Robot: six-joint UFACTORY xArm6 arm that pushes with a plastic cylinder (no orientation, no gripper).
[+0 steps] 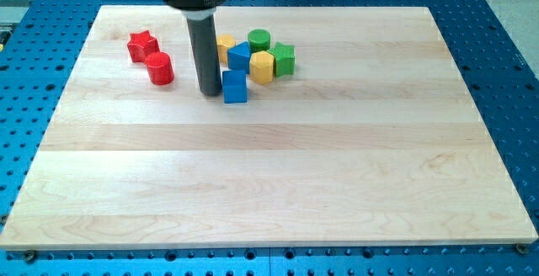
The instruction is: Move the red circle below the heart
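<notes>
The red circle [160, 68] stands in the board's upper left, just below and right of a red star [142, 45]. A yellow block [225, 45], which may be the heart, sits partly hidden behind my rod at the left of a cluster. My tip [210, 93] rests on the board between the red circle and a blue block [235, 86]. It is close to the blue block's left side and about a block's width to the right of the red circle.
The cluster right of the rod holds a second blue block [240, 55], a green circle [259, 39], a yellow hexagon [262, 67] and a green star [284, 59]. The wooden board [269, 183] lies on a blue perforated table.
</notes>
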